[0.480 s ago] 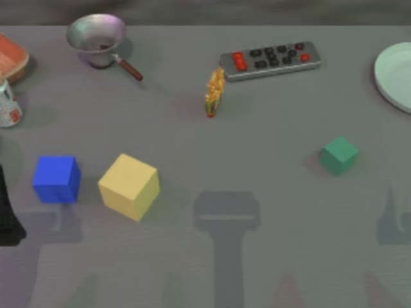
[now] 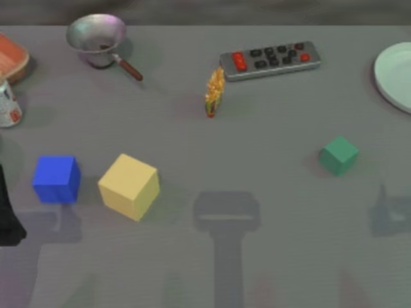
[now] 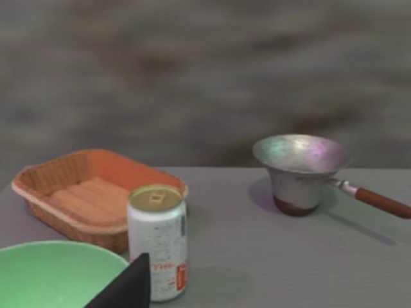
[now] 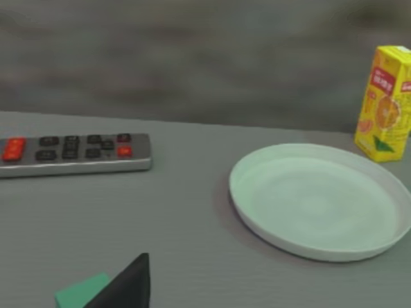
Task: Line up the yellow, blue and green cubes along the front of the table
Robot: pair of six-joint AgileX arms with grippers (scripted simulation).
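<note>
A: What lies nearest the front of the table (image 2: 270, 192)?

B: Only shadows on bare grey surface. Just behind them, toward the left, the pale yellow cube (image 2: 129, 186) sits turned at an angle. The blue cube (image 2: 56, 179) is just beside it on its left, a small gap between them. The teal-green cube (image 2: 338, 154) sits well apart, over on the right. All three rest flat on the table, none held.

A: Where are the arms?

B: The left arm shows only as a dark shape at the left edge of the top view, beside the blue cube. One dark fingertip of the left pincer (image 3: 125, 287) shows in its own wrist view; I cannot tell how wide it stands. The right pincer (image 4: 125, 287) is outside the top view. Its wrist view shows one dark fingertip next to a corner of the green cube; I cannot tell its width either.

A: And farther back?

B: A small yellow-orange figure (image 2: 214, 92) stands mid-table. Behind it lies a grey remote (image 2: 270, 60) with red buttons. A metal pan (image 2: 97, 38) with a brown handle sits back left, a drink can (image 2: 8, 104) and orange basket (image 2: 11, 58) at the left edge, and a pale plate (image 2: 395, 74) at the right edge. A juice carton (image 4: 384, 102) stands behind the plate, and a green bowl (image 3: 54, 273) sits near the can.
</note>
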